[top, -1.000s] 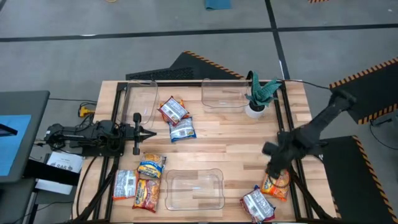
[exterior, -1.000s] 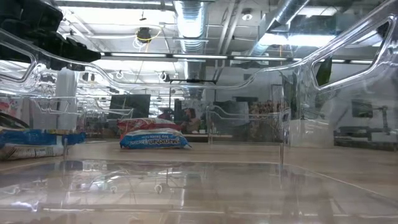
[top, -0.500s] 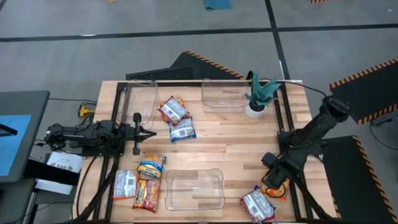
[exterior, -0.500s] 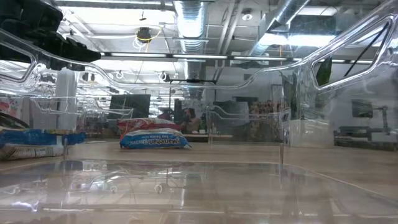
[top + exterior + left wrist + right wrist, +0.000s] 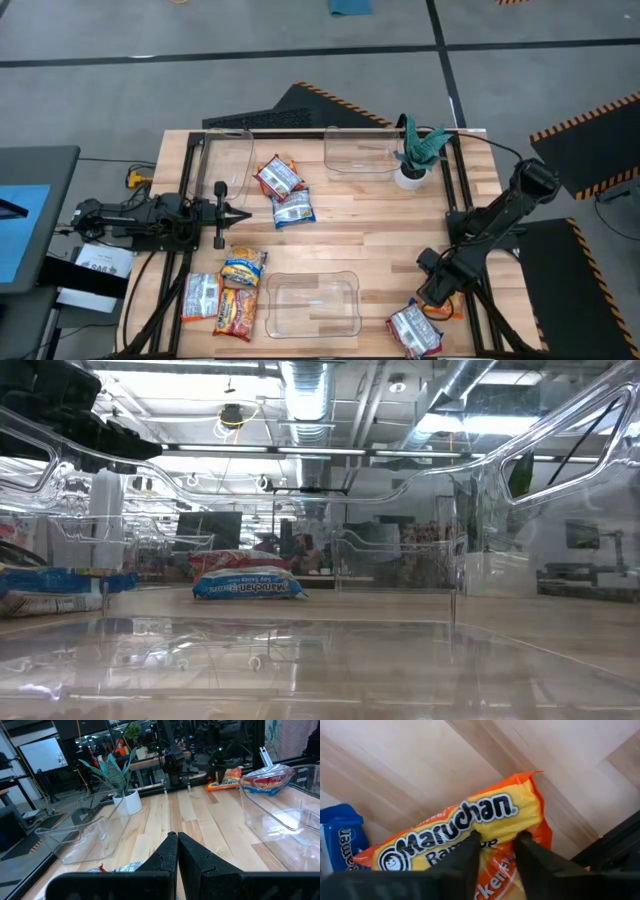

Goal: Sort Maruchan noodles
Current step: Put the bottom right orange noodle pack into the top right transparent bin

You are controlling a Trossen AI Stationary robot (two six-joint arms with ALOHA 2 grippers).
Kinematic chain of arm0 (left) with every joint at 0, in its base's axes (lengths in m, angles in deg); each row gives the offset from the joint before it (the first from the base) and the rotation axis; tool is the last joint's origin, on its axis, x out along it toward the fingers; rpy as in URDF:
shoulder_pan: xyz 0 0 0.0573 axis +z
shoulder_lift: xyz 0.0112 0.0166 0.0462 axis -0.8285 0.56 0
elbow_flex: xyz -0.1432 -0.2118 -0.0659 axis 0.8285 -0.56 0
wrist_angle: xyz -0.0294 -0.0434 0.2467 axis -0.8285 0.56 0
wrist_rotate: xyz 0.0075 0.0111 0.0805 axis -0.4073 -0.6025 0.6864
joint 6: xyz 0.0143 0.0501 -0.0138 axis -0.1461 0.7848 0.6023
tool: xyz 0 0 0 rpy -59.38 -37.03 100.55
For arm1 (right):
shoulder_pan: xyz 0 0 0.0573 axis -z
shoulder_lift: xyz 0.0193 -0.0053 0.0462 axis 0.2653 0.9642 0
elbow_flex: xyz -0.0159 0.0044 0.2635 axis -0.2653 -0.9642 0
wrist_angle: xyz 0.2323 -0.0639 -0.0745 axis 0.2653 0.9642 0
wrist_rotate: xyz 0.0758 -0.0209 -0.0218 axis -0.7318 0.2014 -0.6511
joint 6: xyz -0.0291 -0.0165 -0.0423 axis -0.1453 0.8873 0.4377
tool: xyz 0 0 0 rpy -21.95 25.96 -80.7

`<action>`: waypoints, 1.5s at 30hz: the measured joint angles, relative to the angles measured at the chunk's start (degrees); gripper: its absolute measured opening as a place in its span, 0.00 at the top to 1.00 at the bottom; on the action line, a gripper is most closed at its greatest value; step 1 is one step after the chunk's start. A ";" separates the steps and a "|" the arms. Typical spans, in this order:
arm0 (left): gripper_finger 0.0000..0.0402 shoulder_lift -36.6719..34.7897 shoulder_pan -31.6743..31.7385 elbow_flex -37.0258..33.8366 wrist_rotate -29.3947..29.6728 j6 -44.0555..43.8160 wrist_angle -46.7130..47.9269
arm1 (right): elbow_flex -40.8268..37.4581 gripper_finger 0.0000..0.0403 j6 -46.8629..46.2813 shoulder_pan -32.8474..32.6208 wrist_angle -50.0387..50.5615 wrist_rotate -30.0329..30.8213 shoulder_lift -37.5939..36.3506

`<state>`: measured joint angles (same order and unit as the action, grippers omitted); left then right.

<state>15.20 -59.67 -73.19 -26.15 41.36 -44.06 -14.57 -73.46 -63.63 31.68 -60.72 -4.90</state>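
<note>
Wooden table [image 5: 360, 215] holds clear bins [image 5: 310, 305] with no packets inside, so sorting has barely begun; right gripper [image 5: 495, 845] straddles an orange noodle packet [image 5: 465, 835] near the table's right edge, fingers narrowly parted; left gripper [image 5: 177, 851] waits closed at the left.

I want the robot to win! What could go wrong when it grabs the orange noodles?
The right gripper is down on the orange packet, fingers open. The crinkly wrapper could slip or only a fold get pinched. That packet lies near the table's edge, so a nudge might push it off. A blue packet lies right beside it and might get bumped.
</note>
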 joint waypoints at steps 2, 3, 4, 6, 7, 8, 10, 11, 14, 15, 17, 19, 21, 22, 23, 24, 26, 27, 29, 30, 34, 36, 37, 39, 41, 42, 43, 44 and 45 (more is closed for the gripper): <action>1.00 -0.02 0.02 0.00 0.00 0.00 -0.02 | 0.02 0.81 1.63 0.36 0.22 -0.02 -0.58; 1.00 -0.02 0.01 0.00 0.00 0.00 0.00 | 0.15 0.87 2.91 0.67 0.41 -0.03 -1.03; 1.00 -0.01 0.02 0.00 -0.01 0.00 0.00 | 0.28 0.92 4.26 1.04 0.59 -0.03 -1.66; 1.00 -0.01 0.01 0.00 -0.01 0.00 0.00 | 0.78 0.96 6.76 2.00 0.81 0.90 -3.30; 1.00 -0.01 0.02 0.00 0.00 0.00 -0.01 | 1.14 0.96 8.23 2.59 0.81 1.94 -4.21; 1.00 0.00 0.01 0.00 -0.01 0.00 -0.02 | 1.65 0.96 9.95 3.25 0.90 2.90 -5.19; 1.00 0.00 0.02 0.00 0.00 0.00 0.00 | 2.82 0.96 13.61 4.54 1.25 5.10 -7.35; 1.00 -0.02 0.02 0.00 0.00 0.00 0.00 | 3.52 0.96 15.53 5.30 1.41 6.44 -8.55; 1.00 0.00 0.02 0.00 0.00 0.00 -0.02 | 5.95 0.96 23.33 7.97 0.98 11.71 -12.46; 1.00 -0.02 0.01 0.00 0.00 0.00 -0.02 | 6.74 0.96 26.41 9.13 0.57 13.80 -13.81; 1.00 -0.02 0.02 0.00 0.00 0.00 0.00 | 8.34 0.96 33.74 12.02 -1.37 18.14 -16.22; 1.00 -0.01 0.02 0.00 0.00 0.00 -0.02 | 9.58 0.96 41.96 15.73 -4.61 21.78 -18.52; 1.00 -0.01 0.00 0.00 0.00 0.00 -0.01 | 10.40 0.96 51.10 20.58 -9.13 24.23 -20.52; 1.00 0.00 0.01 0.00 0.00 0.00 -0.02 | 10.73 0.96 55.61 23.56 -11.40 24.97 -21.30; 1.00 -0.01 0.01 0.00 -0.02 0.00 -0.02 | 11.16 0.96 59.92 26.63 -13.40 25.39 -21.80; 1.00 -0.01 0.00 0.00 0.00 0.00 -0.01 | 11.83 0.96 64.28 30.10 -15.13 25.42 -22.02; 1.00 -0.02 0.02 0.00 0.00 0.00 -0.01 | 13.49 0.96 71.94 37.25 -17.35 25.49 -21.94; 1.00 -0.01 0.02 0.00 -0.02 0.00 -0.01 | 14.39 0.96 75.56 40.81 -18.10 25.55 -21.76; 1.00 -0.02 0.02 0.00 0.00 0.00 0.00 | 16.48 0.96 81.67 48.11 -21.38 25.59 -20.32; 1.00 0.00 0.01 0.00 -0.01 0.00 0.00 | 17.43 0.96 84.66 51.36 -22.32 25.56 -19.51; 1.00 0.00 0.02 0.00 0.00 0.00 0.02 | 21.87 0.96 94.10 63.36 -23.45 25.13 -14.29; 1.00 -0.02 0.02 0.00 -0.02 0.00 0.00 | 23.54 0.96 96.47 68.41 -23.36 23.09 -11.23; 1.00 0.00 0.01 0.00 0.00 0.00 0.02 | 24.07 0.96 97.17 70.54 -23.30 22.07 -9.60; 1.00 -0.02 0.02 0.00 0.00 0.00 -0.02 | 24.68 0.96 98.15 74.31 -23.10 20.08 -6.31; 1.00 -0.01 0.02 0.00 0.00 0.00 0.00 | 24.85 0.96 98.53 77.04 -22.95 19.62 -3.12; 1.00 -0.02 0.01 0.00 0.00 0.00 -0.02 | 24.85 0.96 98.64 78.06 -22.64 19.53 -1.57; 1.00 -0.01 0.01 0.00 -0.02 0.00 0.00 | 24.85 0.96 98.87 78.82 -21.94 19.37 -0.24; 1.00 -0.02 0.00 0.00 0.00 0.00 0.00 | 24.85 0.96 99.07 79.43 -21.08 19.30 1.17; 1.00 -0.02 0.02 0.00 0.00 0.00 -0.02 | 24.85 0.96 99.40 79.95 -19.96 19.25 2.33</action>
<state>15.18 -59.65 -73.19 -26.15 41.36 -44.08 10.28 25.95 16.32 11.72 -41.47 -2.57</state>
